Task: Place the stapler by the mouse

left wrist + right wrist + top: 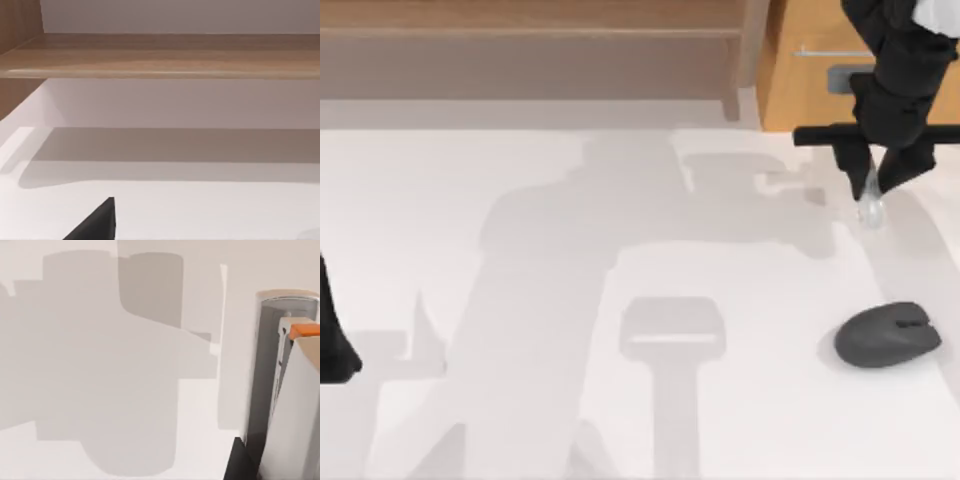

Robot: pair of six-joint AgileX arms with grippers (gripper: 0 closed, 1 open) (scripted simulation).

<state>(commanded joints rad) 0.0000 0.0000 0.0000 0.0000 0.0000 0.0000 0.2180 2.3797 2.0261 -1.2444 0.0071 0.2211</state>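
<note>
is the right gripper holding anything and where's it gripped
The right gripper holds the stapler by its upper end, so it hangs down, above the table and beyond the mouse.

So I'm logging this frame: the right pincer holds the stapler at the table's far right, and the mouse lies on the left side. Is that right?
Not quite. The top view shows the mouse on the table's right side, nearer the front than the right pincer. The rest stands: that pincer is shut on the stapler at the far right.
</note>
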